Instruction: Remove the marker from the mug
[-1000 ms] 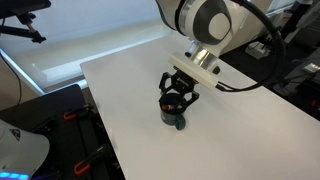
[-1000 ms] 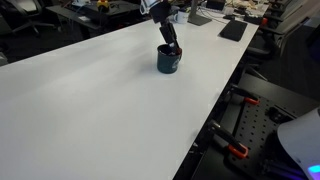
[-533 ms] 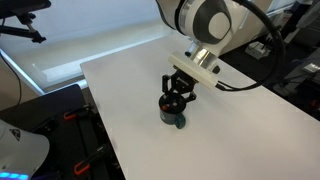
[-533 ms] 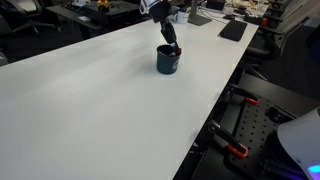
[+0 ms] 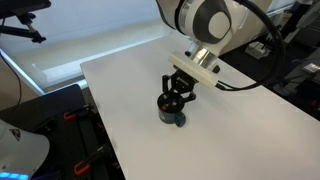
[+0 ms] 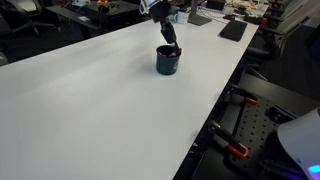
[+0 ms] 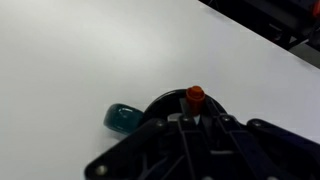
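On the white tabletop, jaws straddle the slim red-tipped marker inside the dark cylindrical mug — closed on the marker. Confirm grip, then lift vertically — avoid rim contact.

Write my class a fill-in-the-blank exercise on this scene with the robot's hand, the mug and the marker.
The mug stands on a ___ table. In the wrist view, the visible end of the marker is coloured ___. The hand hangs directly ___ the mug.
Missing words: white; red-orange; above.
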`<state>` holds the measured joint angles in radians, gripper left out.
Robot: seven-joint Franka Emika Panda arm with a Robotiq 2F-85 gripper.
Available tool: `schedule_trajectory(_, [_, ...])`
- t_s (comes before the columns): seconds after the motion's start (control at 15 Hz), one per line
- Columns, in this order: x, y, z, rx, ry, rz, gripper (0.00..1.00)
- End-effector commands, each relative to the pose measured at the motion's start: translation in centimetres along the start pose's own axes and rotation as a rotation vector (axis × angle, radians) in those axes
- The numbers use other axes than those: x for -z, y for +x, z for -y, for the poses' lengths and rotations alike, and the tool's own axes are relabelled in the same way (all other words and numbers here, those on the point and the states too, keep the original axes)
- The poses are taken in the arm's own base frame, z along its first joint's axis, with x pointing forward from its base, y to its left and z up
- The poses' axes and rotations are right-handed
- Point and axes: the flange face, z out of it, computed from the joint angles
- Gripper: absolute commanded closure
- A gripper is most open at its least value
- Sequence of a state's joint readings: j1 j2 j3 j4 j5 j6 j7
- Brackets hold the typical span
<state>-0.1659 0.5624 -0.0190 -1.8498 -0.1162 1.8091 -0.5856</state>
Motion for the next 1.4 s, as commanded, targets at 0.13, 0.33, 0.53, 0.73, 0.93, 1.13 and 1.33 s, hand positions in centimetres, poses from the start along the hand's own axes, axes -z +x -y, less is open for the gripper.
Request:
schedule_trajectory(0.13, [0.2, -0.5, 0.6, 0.000, 0.009, 0.008, 0.96])
schedule_trajectory(0.33, [0.5, -0.8, 0.5, -0.013, 0.003, 0.005, 0.96])
schedule_trajectory(0.53, [1.1, -1.5, 0.3, -0.035, -0.011, 0.003, 0.96])
schedule_trajectory(0.73, [2.0, -2.3, 0.2, -0.055, -0.025, -0.007, 0.96])
schedule_trajectory(0.93, [3.4, -3.6, 0.1, -0.088, -0.052, -0.027, 0.96])
schedule_trajectory(1.13, [4.4, -4.5, 0.2, -0.111, -0.077, -0.032, 0.96])
schedule_trajectory(1.33, [4.2, -4.2, 0.5, -0.092, -0.071, -0.033, 0.81])
